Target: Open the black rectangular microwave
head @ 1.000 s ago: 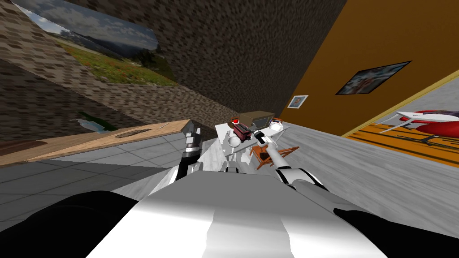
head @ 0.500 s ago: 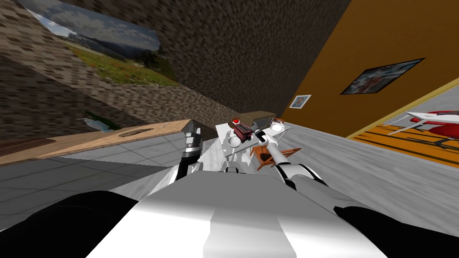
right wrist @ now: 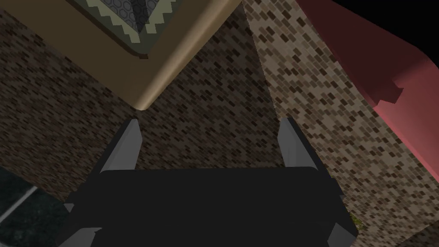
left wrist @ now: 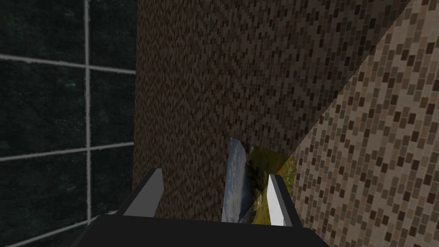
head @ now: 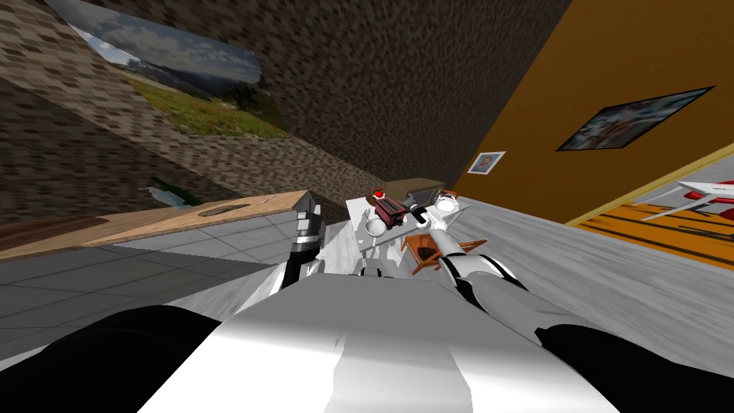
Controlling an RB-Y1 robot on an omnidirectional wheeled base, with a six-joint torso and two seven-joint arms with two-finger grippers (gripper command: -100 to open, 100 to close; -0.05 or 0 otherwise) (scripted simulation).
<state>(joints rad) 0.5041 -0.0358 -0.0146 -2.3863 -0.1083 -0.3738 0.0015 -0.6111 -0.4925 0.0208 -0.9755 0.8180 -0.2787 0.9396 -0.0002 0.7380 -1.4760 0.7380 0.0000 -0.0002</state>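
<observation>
We faced one orange wall (head: 573, 72) at 2 o'clock bearing two framed pictures (head: 634, 118), and one brown brick wall (head: 373, 79) at 12 carrying one landscape picture (head: 186, 93). One wooden counter (head: 143, 222) ran off toward 9 o'clock. At 12 stood one white table (head: 358, 215), one brown chair (head: 426, 251) just beside it. At the table's far end, near 1 o'clock, sat the one microwave (head: 418, 188), tan-cased with a dark front; one red appliance (head: 387, 210) and two white bowls (head: 375, 226) lay near it. Our right gripper (right wrist: 209, 120) was spread wide, gripping nothing, the microwave's corner just beyond one fingertip (right wrist: 130, 137). Our left gripper (left wrist: 214, 172), raised at 11 o'clock, was likewise spread and empty.
</observation>
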